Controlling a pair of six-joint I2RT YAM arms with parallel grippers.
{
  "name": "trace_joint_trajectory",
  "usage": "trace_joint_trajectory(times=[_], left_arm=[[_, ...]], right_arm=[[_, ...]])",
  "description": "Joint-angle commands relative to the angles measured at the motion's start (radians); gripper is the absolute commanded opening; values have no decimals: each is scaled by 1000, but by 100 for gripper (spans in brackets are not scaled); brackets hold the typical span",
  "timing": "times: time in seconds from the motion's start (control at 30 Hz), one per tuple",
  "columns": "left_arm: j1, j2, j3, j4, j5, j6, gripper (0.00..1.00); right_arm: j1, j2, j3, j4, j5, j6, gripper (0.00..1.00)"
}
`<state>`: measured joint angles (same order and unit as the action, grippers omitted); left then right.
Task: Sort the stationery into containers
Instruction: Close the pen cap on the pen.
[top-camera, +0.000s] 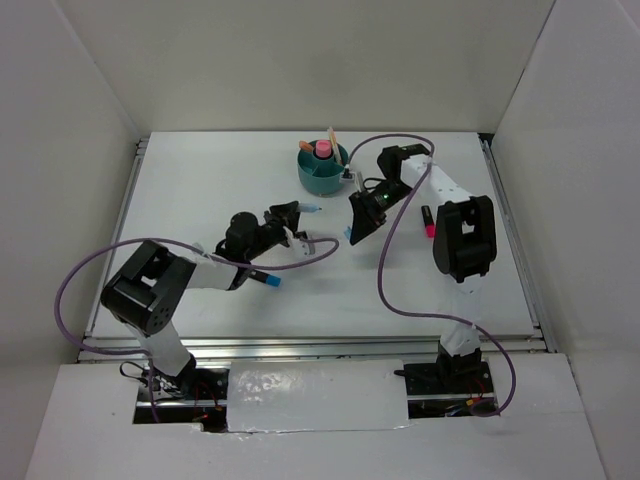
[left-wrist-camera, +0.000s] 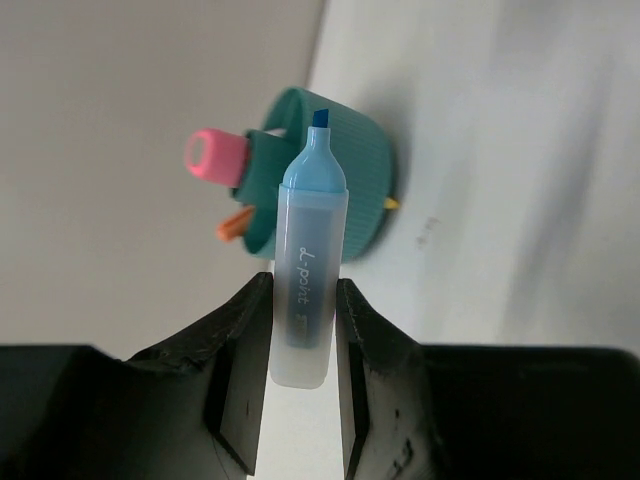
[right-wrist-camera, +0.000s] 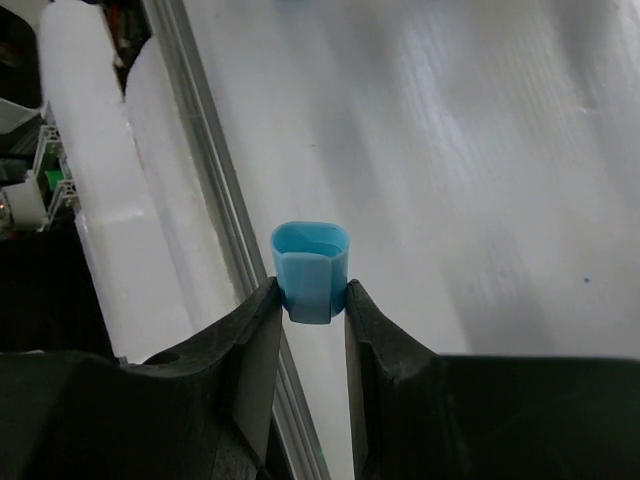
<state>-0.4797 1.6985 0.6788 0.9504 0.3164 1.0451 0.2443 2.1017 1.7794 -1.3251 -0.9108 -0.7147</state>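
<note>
Left pincer (left-wrist-camera: 303, 290) pinches frosted highlighter (left-wrist-camera: 312, 215) (right pincer (right-wrist-camera: 311, 290): blue cap (right-wrist-camera: 311, 255)).

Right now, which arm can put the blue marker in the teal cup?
Left, probably. The left fingers grip the blue marker, its tip aimed at the teal cup. The right fingers hold only a blue cap.
</note>
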Motion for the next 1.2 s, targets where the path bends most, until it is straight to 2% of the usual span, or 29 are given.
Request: trace_joint_trajectory(times=[0.0,0.03,0.23,0.67,0.83,0.97,1.17], left_arm=[[-8,32,-75,489,6,62,0],[-7,41,-88,590,27,78,0],[19,116,-173,890,125,156,0],[13,14,-231,892,161,150,0],[6,-49,-251,892,187,153,0],[3,-143,-304,890,213,121,0],[-14,-264,-438,890,286,170,0]], right_arm=[[42,-51,41,-120,-86,-3,3],[53,-49,44,-120,-88,-2,3],[112,-35,40,-120,-131,1,3],[127,-52,-113,-121,-172,-17,2],[125,-48,-123,-121,-203,-19,2],[138,-77,-147,-121,-237,-35,2],[187,-152,-215,-121,-257,-95,2]])
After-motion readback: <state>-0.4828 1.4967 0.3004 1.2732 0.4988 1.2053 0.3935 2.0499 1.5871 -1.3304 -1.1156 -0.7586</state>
